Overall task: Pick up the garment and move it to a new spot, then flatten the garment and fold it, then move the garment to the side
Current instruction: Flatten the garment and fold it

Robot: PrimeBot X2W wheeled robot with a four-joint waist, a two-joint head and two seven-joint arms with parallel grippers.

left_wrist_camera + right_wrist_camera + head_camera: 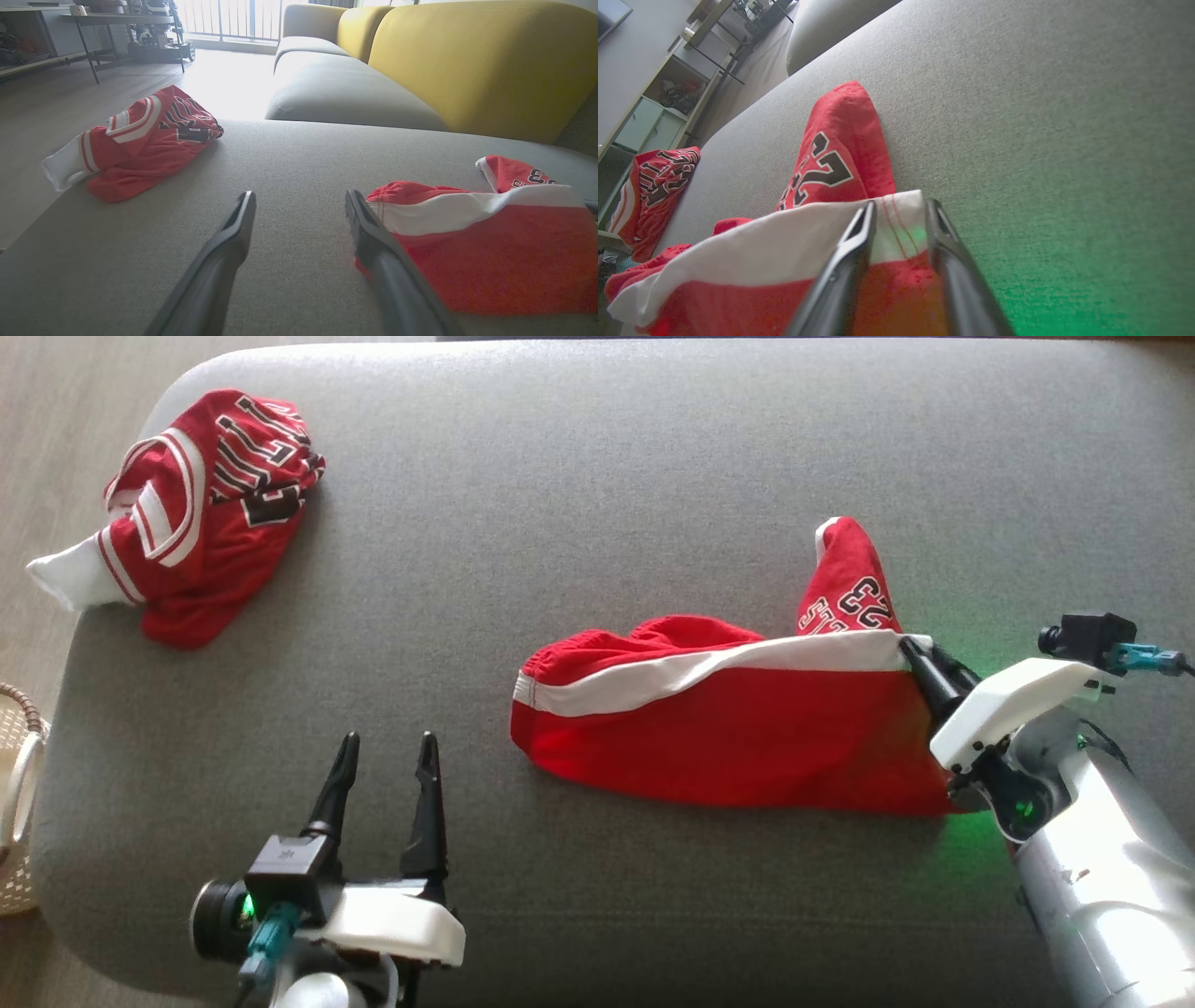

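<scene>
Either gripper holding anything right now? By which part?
Nothing clamped yet. Left gripper is open above the couch. Right gripper straddles the red shorts at their white-striped corner, jaws apart.

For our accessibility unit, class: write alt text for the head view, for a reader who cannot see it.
Red shorts with a white band lie rumpled on a grey cushion, the right gripper set at their right corner. The left gripper is open, apart from them; a crumpled red jersey lies at the cushion's far-left corner.
</scene>
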